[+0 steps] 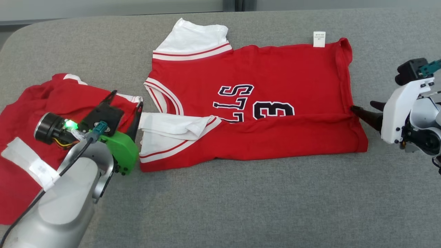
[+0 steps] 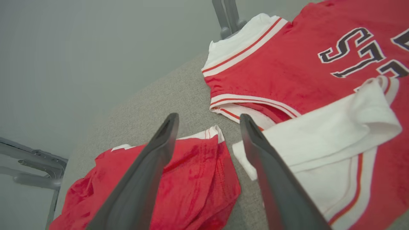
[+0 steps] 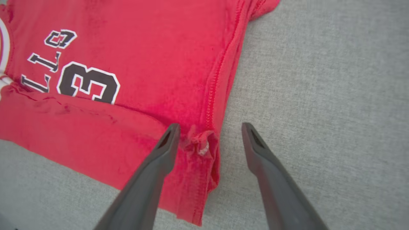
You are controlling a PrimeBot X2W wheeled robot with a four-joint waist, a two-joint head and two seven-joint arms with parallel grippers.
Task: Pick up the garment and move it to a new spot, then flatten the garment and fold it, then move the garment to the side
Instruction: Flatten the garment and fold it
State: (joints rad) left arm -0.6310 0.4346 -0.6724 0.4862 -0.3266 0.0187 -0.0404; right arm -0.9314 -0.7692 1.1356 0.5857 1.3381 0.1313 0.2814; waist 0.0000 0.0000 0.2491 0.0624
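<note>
Left hand (image 2: 209, 116) between jersey (image 1: 275, 69) and shirt (image 1: 41, 100)

Red jersey (image 1: 275, 103) sprawls across the middle of the grey table (image 1: 241, 206), leaving a broad bare strip along the near edge and bare surface off to its right. A second red garment (image 1: 41, 100) crowds the left end, with the left arm (image 1: 69, 193) over it. The narrow gap between the two garments is taken by the left gripper (image 1: 126, 99), fingers spread. The right gripper (image 1: 362, 105), likewise spread, stands at the jersey's right edge.
</note>
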